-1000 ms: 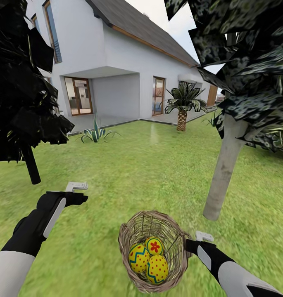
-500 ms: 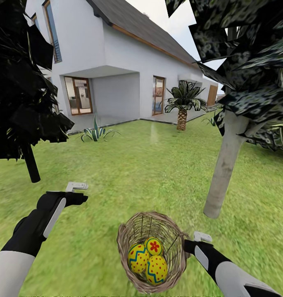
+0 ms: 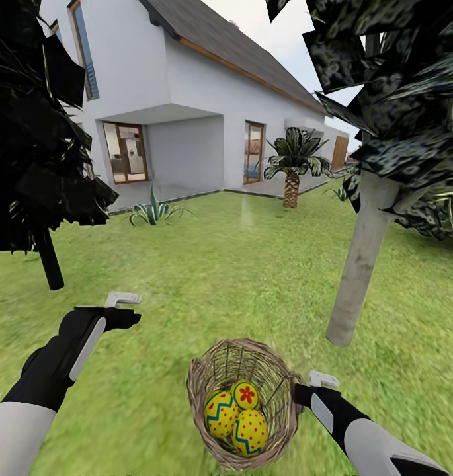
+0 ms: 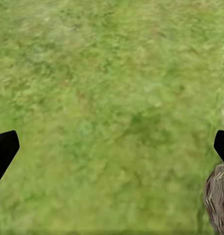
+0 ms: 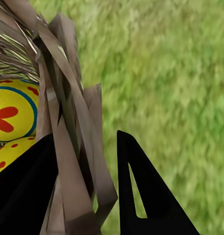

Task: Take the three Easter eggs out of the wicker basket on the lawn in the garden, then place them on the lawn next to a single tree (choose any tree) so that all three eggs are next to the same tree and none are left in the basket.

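Right tool [image 5: 87,196] was clamped on wicker basket [image 3: 219,370] rim, three Easter eggs [image 3: 236,413] inside. Left tool [image 4: 112,147] hung spread apart over lawn [image 3: 206,284], beside basket. Tree [image 3: 358,277] near basket.

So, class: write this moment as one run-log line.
right gripper: shut on wicker basket rim | left gripper: open over lawn | three Easter eggs: in basket | tree: front-right

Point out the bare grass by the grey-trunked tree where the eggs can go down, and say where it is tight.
Bare lawn lies left of the tree trunk's foot, and between that foot and the basket. Grass under the left gripper is open too. It is crowded inside the basket, where three eggs touch, and at its rim by the right gripper.
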{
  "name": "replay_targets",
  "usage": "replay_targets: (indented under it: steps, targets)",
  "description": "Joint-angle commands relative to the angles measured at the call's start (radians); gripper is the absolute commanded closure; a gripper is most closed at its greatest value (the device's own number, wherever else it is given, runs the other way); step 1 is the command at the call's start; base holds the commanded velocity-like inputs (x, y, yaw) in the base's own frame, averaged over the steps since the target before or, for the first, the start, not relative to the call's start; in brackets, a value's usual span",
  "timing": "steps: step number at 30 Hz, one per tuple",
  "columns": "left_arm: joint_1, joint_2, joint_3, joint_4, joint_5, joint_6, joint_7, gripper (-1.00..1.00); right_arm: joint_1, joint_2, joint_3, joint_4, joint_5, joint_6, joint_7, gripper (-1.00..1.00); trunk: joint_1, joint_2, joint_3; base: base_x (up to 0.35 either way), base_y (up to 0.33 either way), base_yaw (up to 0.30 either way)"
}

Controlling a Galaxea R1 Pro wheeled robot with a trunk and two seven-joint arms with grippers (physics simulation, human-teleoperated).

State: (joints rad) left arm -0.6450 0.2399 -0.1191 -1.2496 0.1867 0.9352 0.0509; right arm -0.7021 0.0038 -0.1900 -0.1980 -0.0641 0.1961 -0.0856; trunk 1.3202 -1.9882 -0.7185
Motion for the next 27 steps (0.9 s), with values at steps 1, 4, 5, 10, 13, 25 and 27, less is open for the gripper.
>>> replay_targets:
  steps: [1, 4, 5, 10, 13, 25, 27]
  targets:
    - [-0.001, 0.001, -0.002, -0.001, 0.007, 0.004, 0.005, -1.0, 0.0, 0.001, -0.005, -0.003, -0.011, 0.005, -0.002, 1.0, 0.004, -0.008, -0.004, 0.0, 0.0, 0.0]
    - [-0.001, 0.001, -0.002, -0.001, 0.007, 0.004, 0.005, -1.0, -0.001, 0.001, -0.005, -0.004, -0.01, 0.004, -0.002, 1.0, 0.015, -0.029, -0.014, 0.0, 0.0, 0.0]
    - [-0.001, 0.001, -0.002, -0.001, 0.007, 0.004, 0.005, -1.0, -0.001, 0.001, -0.005, -0.005, -0.01, 0.004, -0.002, 1.0, 0.019, -0.036, -0.017, 0.0, 0.0, 0.0]
    - [-0.001, 0.001, -0.002, -0.002, 0.007, 0.004, 0.006, -1.0, -0.001, 0.003, -0.005, -0.006, -0.01, 0.004, 0.0, 1.0, 0.038, -0.071, -0.032, 0.0, 0.0, 0.0]
    - [-0.001, 0.001, -0.002, -0.002, 0.007, 0.004, 0.005, -1.0, -0.001, 0.014, -0.005, -0.007, -0.01, 0.004, 0.0, 1.0, 0.05, -0.092, -0.042, 0.0, 0.0, 0.0]
    - [-0.001, 0.001, -0.004, -0.002, 0.007, 0.004, 0.006, -1.0, -0.001, 0.018, -0.005, -0.009, -0.01, 0.003, 0.0, 1.0, 0.096, -0.176, -0.079, 0.0, 0.0, 0.0]
    - [-0.001, 0.001, -0.004, -0.002, 0.007, 0.004, 0.006, -1.0, -0.001, 0.019, -0.005, -0.009, -0.01, 0.004, 0.001, 1.0, 0.103, -0.19, -0.086, 0.0, 0.0, 0.0]
